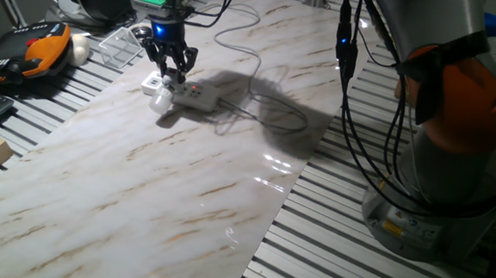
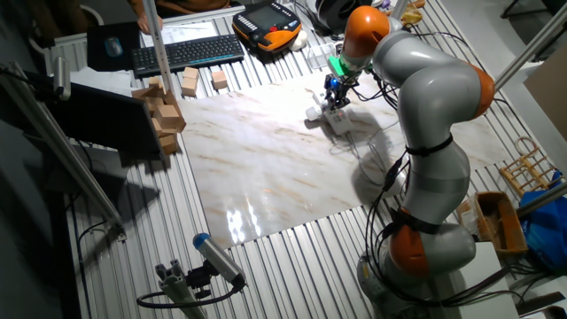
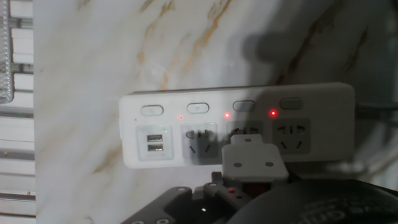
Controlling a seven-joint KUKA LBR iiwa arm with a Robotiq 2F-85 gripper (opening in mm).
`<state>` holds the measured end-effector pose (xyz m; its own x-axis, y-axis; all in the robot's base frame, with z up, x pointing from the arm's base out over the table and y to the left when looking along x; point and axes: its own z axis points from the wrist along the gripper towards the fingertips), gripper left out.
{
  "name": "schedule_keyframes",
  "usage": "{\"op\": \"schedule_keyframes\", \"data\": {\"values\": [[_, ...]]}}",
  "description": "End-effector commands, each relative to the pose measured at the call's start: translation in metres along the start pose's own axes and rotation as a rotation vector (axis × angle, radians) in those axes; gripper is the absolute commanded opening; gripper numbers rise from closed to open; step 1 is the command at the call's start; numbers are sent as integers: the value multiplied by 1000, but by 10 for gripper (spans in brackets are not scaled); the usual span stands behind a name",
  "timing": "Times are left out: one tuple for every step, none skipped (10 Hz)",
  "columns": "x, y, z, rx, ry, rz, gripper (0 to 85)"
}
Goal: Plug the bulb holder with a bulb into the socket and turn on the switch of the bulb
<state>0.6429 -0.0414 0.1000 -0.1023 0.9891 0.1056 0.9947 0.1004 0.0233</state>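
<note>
Nearest the hand camera, the pincer's dark body filled the lower edge, and just beyond it sat the bulb holder [image 3: 255,160], its white plate over the third outlet of the socket [image 3: 236,124]. Small red lights glowed along the strip's row of switches. From one fixed view, the pincer [image 1: 173,71] stood over the holder [image 1: 154,85] at the strip's end [image 1: 195,95], fingers pointing down; they clenched it. Beyond, the marbled desk [image 1: 167,186] carried the white cable [image 1: 237,35] away.
</note>
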Motion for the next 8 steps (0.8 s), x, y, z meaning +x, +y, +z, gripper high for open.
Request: {"op": "schedule_keyframes", "data": {"values": [[-3,0,2,1,3,-9,0],[-6,-1,4,1,8,-16,0],[-6,0,5,2,9,-21,0],[-7,0,6,5,0,-30,0],[-9,0,6,9,4,-39,0],[-11,1,8,15,6,-44,0],[-13,0,9,19,8,-52,0],[-15,0,10,23,17,-66,0]]}}
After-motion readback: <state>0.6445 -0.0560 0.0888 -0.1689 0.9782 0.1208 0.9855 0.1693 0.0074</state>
